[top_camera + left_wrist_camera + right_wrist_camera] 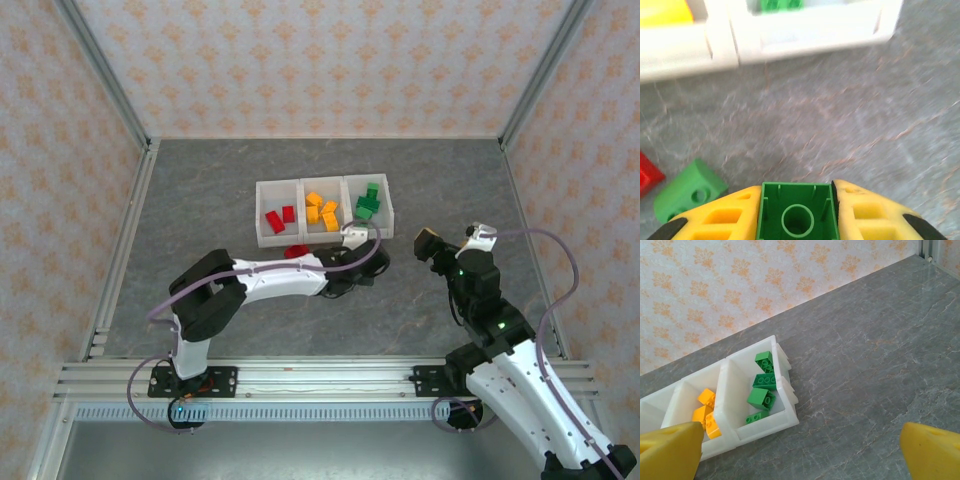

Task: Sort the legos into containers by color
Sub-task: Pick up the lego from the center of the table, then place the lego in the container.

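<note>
While the left tool (798,225) is clenched on a green brick (798,207), the right-end bin (815,37) of the tray (275,241), already holding green bricks, lies close and straight ahead of it, so this arm, not the wide-open right tool (800,450), looks better placed to drop it.

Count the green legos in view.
6. Four green legos lie in the right-end container; one held lego sits in the left pincer; one loose lego lies on the table beside it. More may hide under the left arm.
</note>
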Robot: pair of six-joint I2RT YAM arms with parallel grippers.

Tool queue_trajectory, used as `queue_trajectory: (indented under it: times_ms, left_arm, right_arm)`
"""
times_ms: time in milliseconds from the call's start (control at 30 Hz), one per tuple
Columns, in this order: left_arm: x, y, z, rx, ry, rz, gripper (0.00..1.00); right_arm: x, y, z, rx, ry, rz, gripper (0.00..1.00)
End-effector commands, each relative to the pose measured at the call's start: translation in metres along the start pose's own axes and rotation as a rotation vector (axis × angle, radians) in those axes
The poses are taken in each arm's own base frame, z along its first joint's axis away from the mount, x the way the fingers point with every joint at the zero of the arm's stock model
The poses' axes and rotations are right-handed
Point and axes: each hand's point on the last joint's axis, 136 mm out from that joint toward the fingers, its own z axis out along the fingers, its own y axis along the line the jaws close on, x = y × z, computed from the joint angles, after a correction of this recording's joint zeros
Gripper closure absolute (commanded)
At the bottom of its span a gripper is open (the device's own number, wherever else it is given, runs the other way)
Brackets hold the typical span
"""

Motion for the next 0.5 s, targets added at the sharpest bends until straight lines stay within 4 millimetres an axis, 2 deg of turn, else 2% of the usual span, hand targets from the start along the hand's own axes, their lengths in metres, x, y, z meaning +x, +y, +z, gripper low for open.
queue_trajectory:
  times_ms: [0, 67, 100, 267, 333, 467]
  left_arm:
    - [-0.052, 0.008, -0.015, -0.036, -0.101, 0.026, 0.71]
    - [-0.078, 0.007, -0.015, -0.033, -0.136, 0.027, 0.71]
    - [-0.082, 0.007, -0.006, -0.048, -0.132, 0.037, 0.71]
    - [-0.143, 0.003, 0.0, -0.062, -0.225, 0.052, 0.71]
    - [-0.162, -0.001, 0.004, -0.057, -0.258, 0.052, 0.71]
    - [-0.18, -0.006, 0.029, -0.044, -0.268, 0.046, 0.7]
  right_arm:
    - [-0.006, -0.007, -0.001, 0.037, -0.033, 0.022, 0.0]
    - [-0.006, -0.008, -0.001, 0.043, -0.035, 0.022, 0.0]
    - [-0.006, -0.008, -0.001, 0.045, -0.036, 0.023, 0.0]
    - [-0.007, -0.01, -0.001, 0.053, -0.039, 0.024, 0.0]
    - [-0.007, -0.01, -0.001, 0.054, -0.04, 0.024, 0.0]
    - [-0.007, -0.011, -0.002, 0.058, -0.041, 0.025, 0.0]
